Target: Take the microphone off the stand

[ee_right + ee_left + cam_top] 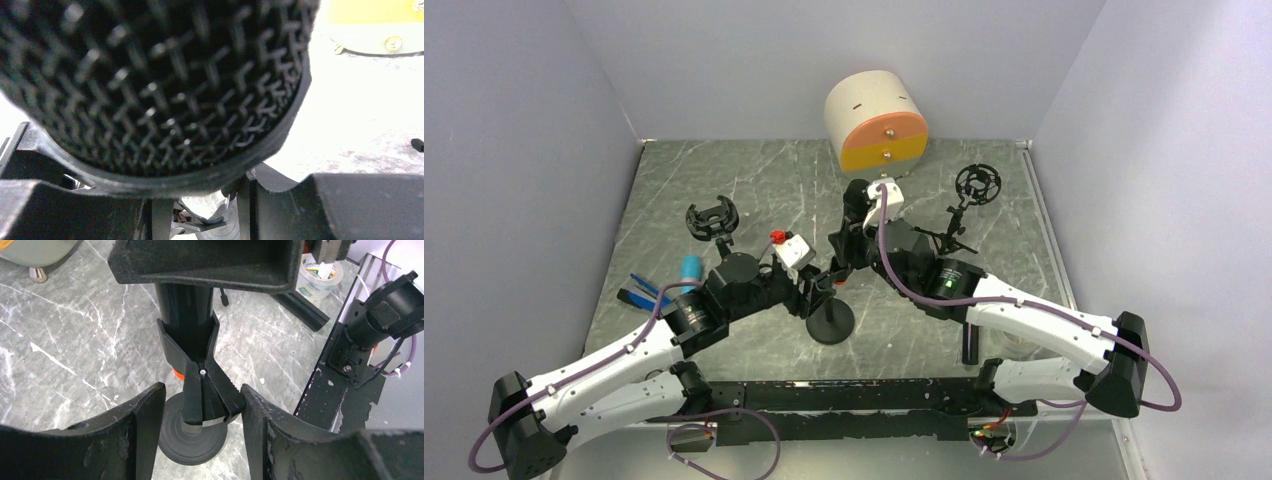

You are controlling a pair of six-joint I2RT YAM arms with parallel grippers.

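while on stand, black mesh-headed microphone

Grey marble tabletop; pale lavender walls.

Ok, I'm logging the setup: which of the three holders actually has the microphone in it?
The middle stand with the round base; the microphone sits in its clip. The left ring mount and right ring mount are empty.
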